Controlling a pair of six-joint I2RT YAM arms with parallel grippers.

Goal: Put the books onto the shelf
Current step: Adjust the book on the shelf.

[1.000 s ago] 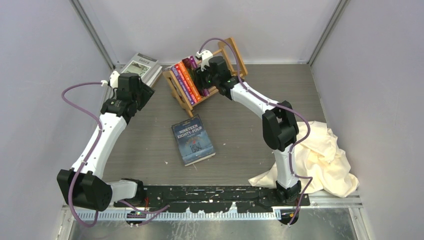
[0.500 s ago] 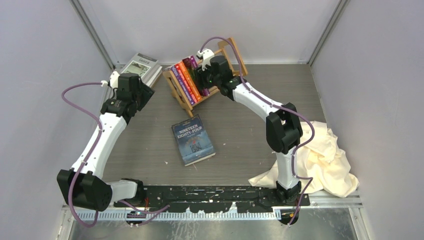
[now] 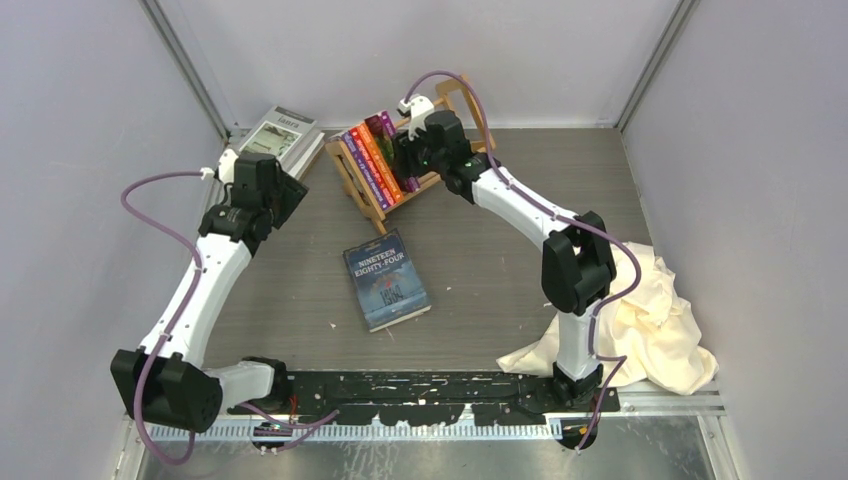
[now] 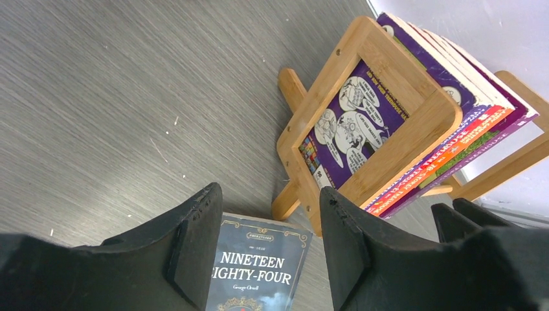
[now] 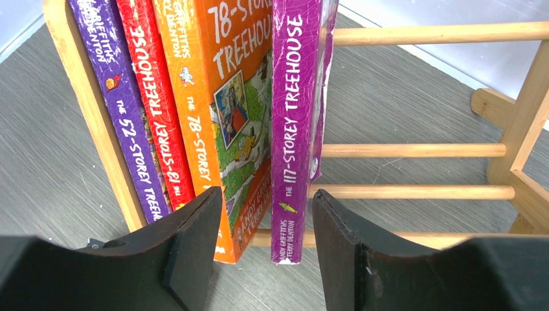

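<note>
Shelf (image 3: pixel 358 195) is sitting at 12 o'clock on the table (image 3: pixel 480 260), skewed, with its long axis running roughly 8 to 2 o'clock. Four paperbacks (image 3: pixel 372 160) are standing in it, packed toward the 8 o'clock end frame. From that end they are the purple 52-Storey (image 5: pixel 133 149), a red one (image 5: pixel 155 116), the orange 78-Storey (image 5: pixel 213 84) and the magenta 117-Storey (image 5: pixel 288 129). Bare rails are showing at 3 o'clock of the magenta book in the right wrist view.

Right gripper (image 5: pixel 267 194) is hovering over the shelf with its fingers spread. The gap is clearly wider than the magenta spine. That spine and the edge of the orange cover are showing between the fingers (image 5: pixel 194 240). Can't tell if either pad is touching a book. Nothing is clamped.

Left gripper (image 4: pixel 270 194) is hanging at 10 o'clock, off the shelf's 9 o'clock side and apart from it. Its fingers are spread with nothing between them. Its camera is looking at the shelf's end frame and the top edge of the dark blue paperback (image 3: pixel 386 280).

That paperback is lying flat, cover up, mid-table, at 6 o'clock of the shelf and right up against its foot. Grey and white books (image 3: pixel 285 132) are lying stacked in the 11 o'clock corner, off the shelf.

Cream cloth (image 3: pixel 650 320) is lying bunched at 4 o'clock, beside the right arm's base.
</note>
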